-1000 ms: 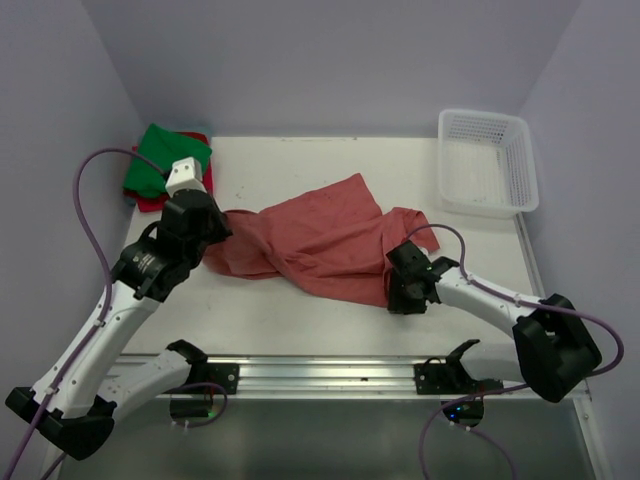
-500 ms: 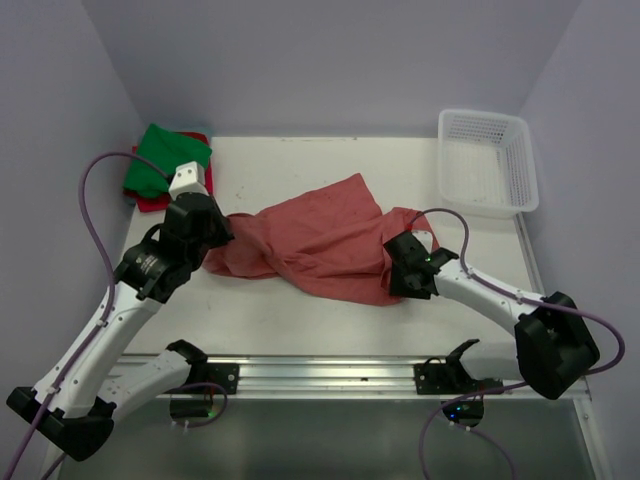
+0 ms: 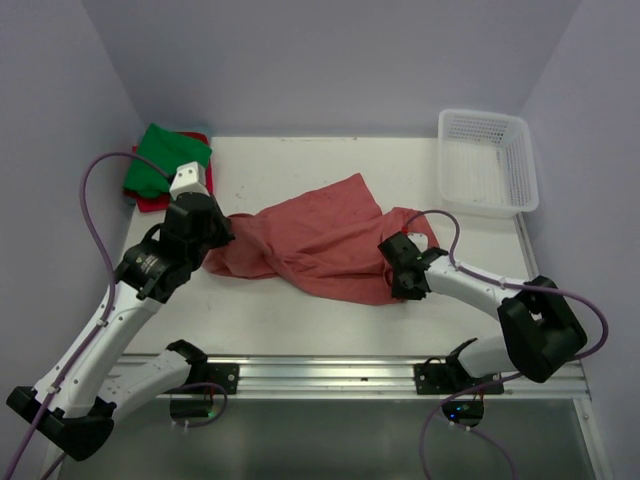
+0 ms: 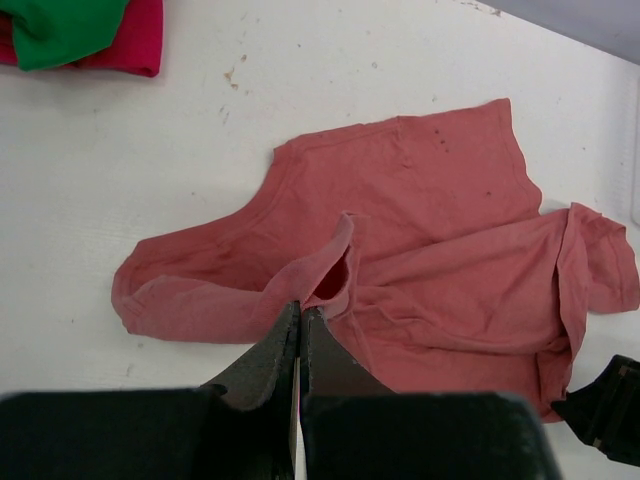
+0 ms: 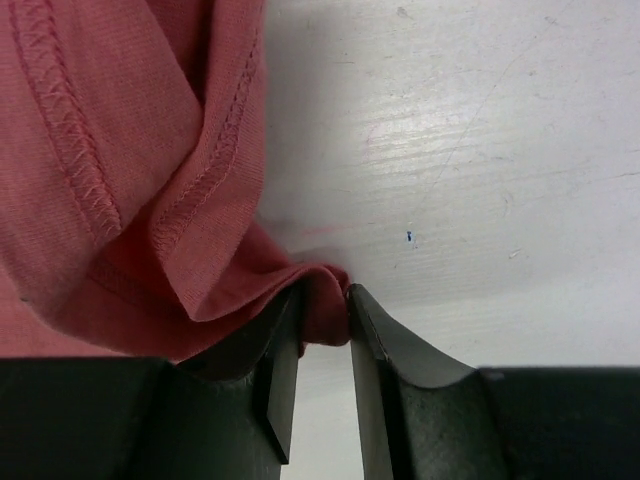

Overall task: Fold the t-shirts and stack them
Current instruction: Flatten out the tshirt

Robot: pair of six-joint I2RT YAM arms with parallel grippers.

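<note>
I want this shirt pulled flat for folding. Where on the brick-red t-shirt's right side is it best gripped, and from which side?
Probably the stitched hem fold at the near-right corner of the brick-red t-shirt, approached low from its right, over the table. That edge bunches into a raised ridge, so jaws can straddle it; the right gripper sits astride it.

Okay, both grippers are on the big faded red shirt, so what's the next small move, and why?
Probably draw the right gripper outward to the right, away from the left gripper, to spread the brick-red t-shirt. It lies crumpled, and the left gripper already pinches a fold of it while the right one is closing on another.
</note>
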